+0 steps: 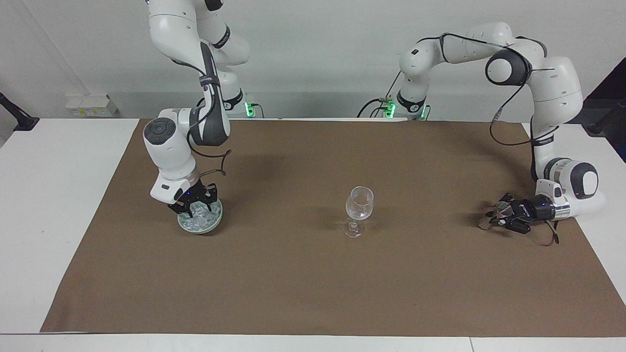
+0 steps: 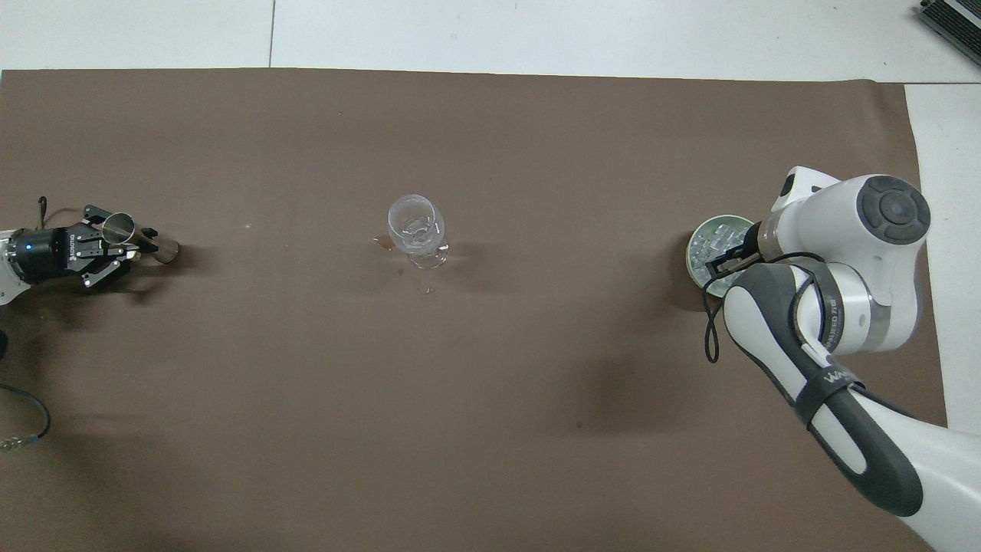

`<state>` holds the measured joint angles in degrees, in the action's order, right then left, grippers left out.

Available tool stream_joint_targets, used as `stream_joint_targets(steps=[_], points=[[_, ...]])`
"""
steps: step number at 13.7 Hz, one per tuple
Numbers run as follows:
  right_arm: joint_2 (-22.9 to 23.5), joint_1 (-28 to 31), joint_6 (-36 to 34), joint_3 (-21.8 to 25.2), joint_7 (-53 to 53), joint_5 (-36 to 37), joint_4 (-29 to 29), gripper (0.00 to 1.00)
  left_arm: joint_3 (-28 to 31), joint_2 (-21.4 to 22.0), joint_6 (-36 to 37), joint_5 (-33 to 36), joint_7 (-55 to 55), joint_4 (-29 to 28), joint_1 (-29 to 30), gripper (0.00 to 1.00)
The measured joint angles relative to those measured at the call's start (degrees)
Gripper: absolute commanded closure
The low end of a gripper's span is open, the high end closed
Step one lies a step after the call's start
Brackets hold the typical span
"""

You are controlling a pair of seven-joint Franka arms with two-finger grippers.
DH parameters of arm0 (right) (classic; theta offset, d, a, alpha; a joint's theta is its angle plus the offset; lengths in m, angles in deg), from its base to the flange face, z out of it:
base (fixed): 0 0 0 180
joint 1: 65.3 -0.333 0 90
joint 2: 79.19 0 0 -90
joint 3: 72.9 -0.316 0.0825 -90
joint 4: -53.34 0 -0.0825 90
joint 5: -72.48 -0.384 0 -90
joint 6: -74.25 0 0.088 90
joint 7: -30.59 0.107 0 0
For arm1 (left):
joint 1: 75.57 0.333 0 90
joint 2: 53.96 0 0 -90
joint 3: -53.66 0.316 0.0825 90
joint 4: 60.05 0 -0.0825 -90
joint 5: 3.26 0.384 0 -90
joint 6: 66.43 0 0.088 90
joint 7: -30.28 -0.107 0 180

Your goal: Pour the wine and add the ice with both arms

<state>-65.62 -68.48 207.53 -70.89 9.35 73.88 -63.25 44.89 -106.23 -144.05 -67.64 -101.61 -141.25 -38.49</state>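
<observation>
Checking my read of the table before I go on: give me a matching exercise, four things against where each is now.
Things:
1. right gripper
2. left gripper
3. wine glass
4. ice

Places:
A. standing upright mid-mat, apart from both arms
B. heaped in the green bowl
C. low at the left arm's end of the mat, at a small metal cup
D. down at the bowl of ice, at the right arm's end

Pairs: 1-D, 2-C, 3-A, 4-B
</observation>
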Motion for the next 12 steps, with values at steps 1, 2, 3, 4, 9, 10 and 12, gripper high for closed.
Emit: stream_joint_targets(steps=[1, 2, 3, 4, 9, 10, 12], points=[[0.0, 0.0, 0.0, 0.0, 0.0, 0.0, 0.0, 0.48, 0.0, -0.22, 0.0, 0.02, 0.0, 0.0, 0.0, 0.81], [0.0, 0.0, 0.0, 0.0, 0.0, 0.0, 0.0, 0.48, -0.01, -0.36, 0.05, -0.01, 0.0, 0.02, 0.02, 0.81], [0.0, 0.0, 0.0, 0.0, 0.0, 0.0, 0.0, 0.5, -0.01, -0.37, 0.06, 0.0, 0.0, 0.05, 0.03, 0.8], [0.0, 0.0, 0.0, 0.0, 0.0, 0.0, 0.0, 0.51, -0.01, -0.37, 0.06, 0.01, 0.0, 0.06, 0.03, 0.76], [0.0, 0.0, -0.17, 0.0, 0.0, 0.0, 0.02, 0.63, -0.01, -0.37, 0.07, 0.14, 0.0, 0.08, 0.06, 0.67], [0.0, 0.0, -0.25, 0.0, 0.0, 0.0, 0.02, 0.63, -0.01, -0.37, 0.07, 0.31, 0.0, 0.09, 0.07, 0.62], [0.0, 0.0, -0.33, 0.0, 0.0, 0.0, 0.13, 0.69, 0.02, -0.37, 0.07, 0.47, 0.0, 0.24, 0.1, 0.53]])
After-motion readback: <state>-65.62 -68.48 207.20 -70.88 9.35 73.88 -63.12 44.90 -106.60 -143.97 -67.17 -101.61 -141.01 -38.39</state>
